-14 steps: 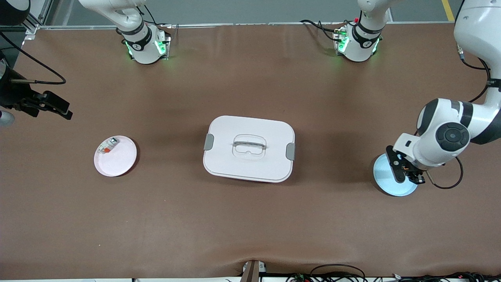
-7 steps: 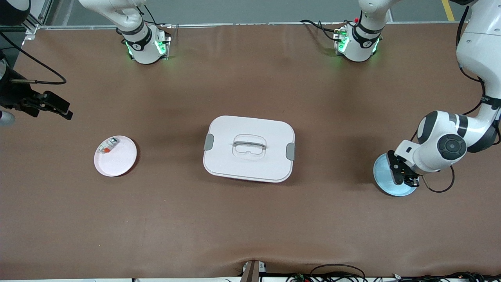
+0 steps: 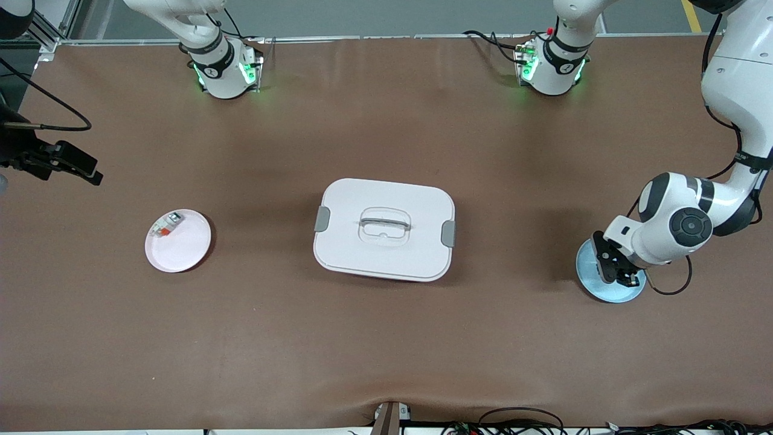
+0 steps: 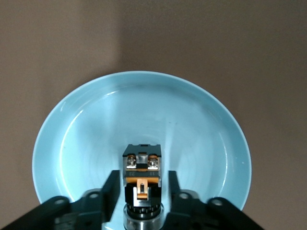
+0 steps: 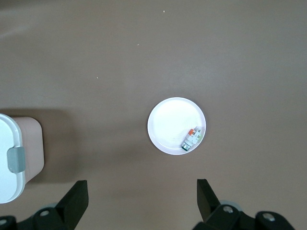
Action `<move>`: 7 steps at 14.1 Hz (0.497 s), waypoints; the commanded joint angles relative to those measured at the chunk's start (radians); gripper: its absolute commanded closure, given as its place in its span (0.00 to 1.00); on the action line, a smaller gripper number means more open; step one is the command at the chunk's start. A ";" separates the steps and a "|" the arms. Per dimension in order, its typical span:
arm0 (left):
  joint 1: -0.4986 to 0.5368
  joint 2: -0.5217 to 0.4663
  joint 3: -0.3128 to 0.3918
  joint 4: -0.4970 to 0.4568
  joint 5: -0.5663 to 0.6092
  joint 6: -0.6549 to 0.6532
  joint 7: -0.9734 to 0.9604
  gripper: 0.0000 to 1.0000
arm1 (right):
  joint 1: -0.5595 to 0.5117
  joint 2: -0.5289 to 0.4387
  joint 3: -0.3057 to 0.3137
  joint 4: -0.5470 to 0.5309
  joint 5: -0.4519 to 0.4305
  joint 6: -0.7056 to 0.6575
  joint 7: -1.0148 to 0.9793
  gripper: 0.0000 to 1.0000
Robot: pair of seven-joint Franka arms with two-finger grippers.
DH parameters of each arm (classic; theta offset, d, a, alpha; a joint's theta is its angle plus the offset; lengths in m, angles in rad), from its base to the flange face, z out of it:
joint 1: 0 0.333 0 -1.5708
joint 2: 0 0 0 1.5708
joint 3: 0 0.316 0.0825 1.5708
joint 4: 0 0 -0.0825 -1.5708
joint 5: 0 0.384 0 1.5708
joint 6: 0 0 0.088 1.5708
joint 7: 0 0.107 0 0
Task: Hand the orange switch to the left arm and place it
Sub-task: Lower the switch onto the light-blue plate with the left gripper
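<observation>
glossy blue plate [image 4: 192, 120], matt brown table [image 3: 386, 350], smooth white plastic box [image 3: 384, 229] w/ grey latches

A round blue plate [image 3: 590, 279] lies on the brown table [image 3: 386, 338] toward the left arm's end, directly under the left gripper; in the left wrist view the blue plate [image 4: 96, 124] fills most of the frame, its shallow glossy bowl and raised rim plain to see just below the fingertips. A round pink plate [image 3: 181, 248] lies toward the right arm's end, well apart from the right gripper and nearer to the front camera than it. On the pink plate, against its rim, rests a small white component [image 3: 165, 225] with a red-orange patch; the right wrist view shows the same component [image 5: 193, 138] lying at the plate's edge.
</observation>
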 commanded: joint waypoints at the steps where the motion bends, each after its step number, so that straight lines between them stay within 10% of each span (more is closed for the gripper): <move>1: 0.017 -0.031 -0.017 -0.002 0.004 0.010 0.001 0.00 | -0.031 0.004 0.030 0.020 -0.004 -0.015 -0.005 0.00; 7: 0.012 -0.184 -0.043 0.052 -0.289 -0.090 -0.120 0.00 | -0.023 0.006 0.029 0.021 -0.006 -0.013 -0.004 0.00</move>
